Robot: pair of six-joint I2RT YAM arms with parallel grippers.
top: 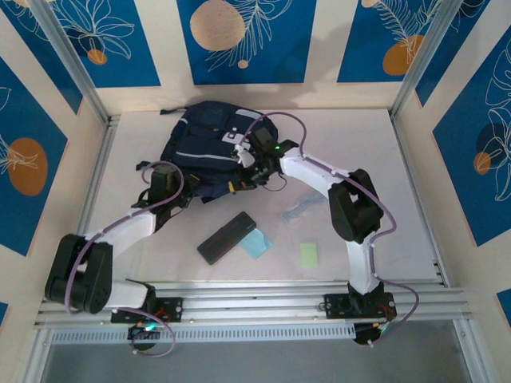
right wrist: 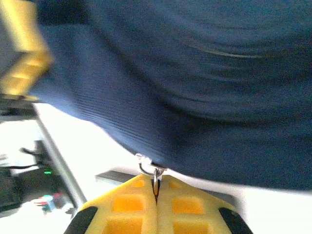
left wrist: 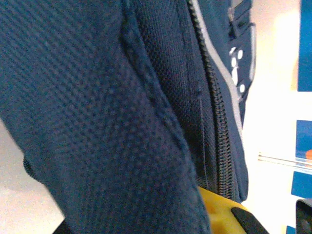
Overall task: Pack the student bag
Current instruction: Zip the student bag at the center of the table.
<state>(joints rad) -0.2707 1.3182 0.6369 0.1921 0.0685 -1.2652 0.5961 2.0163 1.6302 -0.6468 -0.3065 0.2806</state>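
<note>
Table point(top: 383, 159) with student bag point(top: 211, 140), black case point(top: 227, 237)

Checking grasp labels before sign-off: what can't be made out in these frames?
- Left pincer: student bag fabric covers most of it in the left wrist view; too small from top. Open or shut unclear.
- Right wrist view: blurred fabric; the metal ring in the shut right pincer can't be traced to a zip.
- Clear item: top view, too small to identify.
</note>
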